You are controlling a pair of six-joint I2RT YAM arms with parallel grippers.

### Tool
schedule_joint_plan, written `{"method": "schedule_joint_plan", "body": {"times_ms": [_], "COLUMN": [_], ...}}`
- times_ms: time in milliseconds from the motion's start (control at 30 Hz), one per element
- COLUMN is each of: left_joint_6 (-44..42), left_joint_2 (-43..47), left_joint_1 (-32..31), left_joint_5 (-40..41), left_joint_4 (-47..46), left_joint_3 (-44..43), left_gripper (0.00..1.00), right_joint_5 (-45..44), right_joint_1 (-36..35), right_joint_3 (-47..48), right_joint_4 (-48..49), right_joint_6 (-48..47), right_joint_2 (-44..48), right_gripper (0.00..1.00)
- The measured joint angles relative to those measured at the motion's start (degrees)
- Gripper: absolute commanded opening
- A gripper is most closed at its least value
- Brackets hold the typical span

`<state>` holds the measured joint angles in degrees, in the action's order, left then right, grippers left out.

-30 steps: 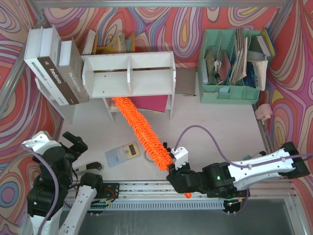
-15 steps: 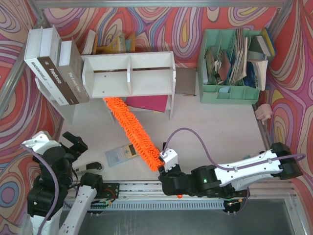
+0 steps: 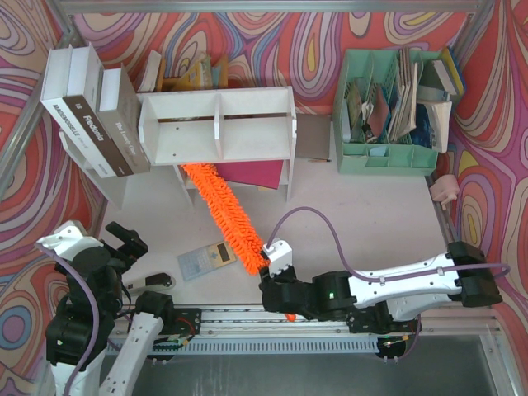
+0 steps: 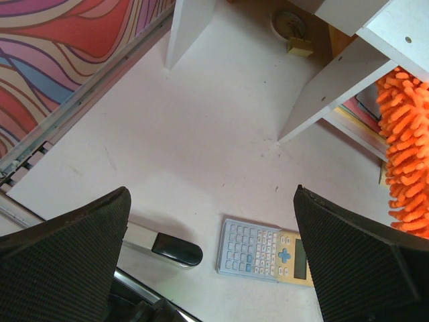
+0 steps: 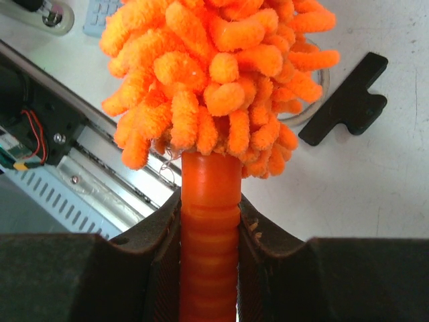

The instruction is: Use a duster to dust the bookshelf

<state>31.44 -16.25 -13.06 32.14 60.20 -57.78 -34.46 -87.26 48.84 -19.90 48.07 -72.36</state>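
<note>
Held duster (image 3: 221, 216) by its handle, clenched in right gripper (image 3: 276, 274), fluffy tip tucked under bookshelf's (image 3: 219, 124) left half. Found left gripper (image 4: 211, 196) released, empty. Judged partway: top and both compartments seemingly left to dust.

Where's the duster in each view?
Top external: duster runs diagonally from under the bookshelf to the right end effector.
Left wrist: duster at right edge.
Right wrist: duster centre, handle clamped.
Shared landmark: calculator beside it.
</note>
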Motion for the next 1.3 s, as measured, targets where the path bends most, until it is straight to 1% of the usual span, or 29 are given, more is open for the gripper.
{"method": "schedule_joint_plan", "body": {"times_ms": [300,533,633,900,1033,1167,1300], "left_joint_6": [0.0,0.0,0.0,0.0,0.0,0.0,0.0], "left_joint_2": [0.0,0.0,0.0,0.0,0.0,0.0,0.0], "left_joint_1": [0.0,0.0,0.0,0.0,0.0,0.0,0.0], "left_joint_5": [0.02,0.0,0.0,0.02,0.0,0.0,0.0], "left_joint_4": [0.0,0.0,0.0,0.0,0.0,0.0,0.0], "left_joint_3": [0.0,0.0,0.0,0.0,0.0,0.0,0.0], "left_gripper": [0.99,0.98,0.98,0.98,0.98,0.98,0.98], "right_joint_5": [-0.55,-2.6,-3.26,-4.79,-4.98,-4.44,-3.58], "right_joint_1": [2.56,2.95,2.97,2.95,2.97,2.99,3.3], "right_joint_3": [2.29,2.93,2.62,0.07,-1.42,-1.42,0.85], "right_joint_4": [3.37,2.89,1.16,-6.49,-8.37,-6.38,-2.86], "right_joint_6": [-0.28,2.32,4.48,11.04,12.44,10.88,7.43], "right_joint_2": [-5.14,-5.14,-3.39,5.66,8.57,6.99,0.46], "right_gripper": [0.0,0.0,0.0,0.0,0.0,0.0,0.0]}}
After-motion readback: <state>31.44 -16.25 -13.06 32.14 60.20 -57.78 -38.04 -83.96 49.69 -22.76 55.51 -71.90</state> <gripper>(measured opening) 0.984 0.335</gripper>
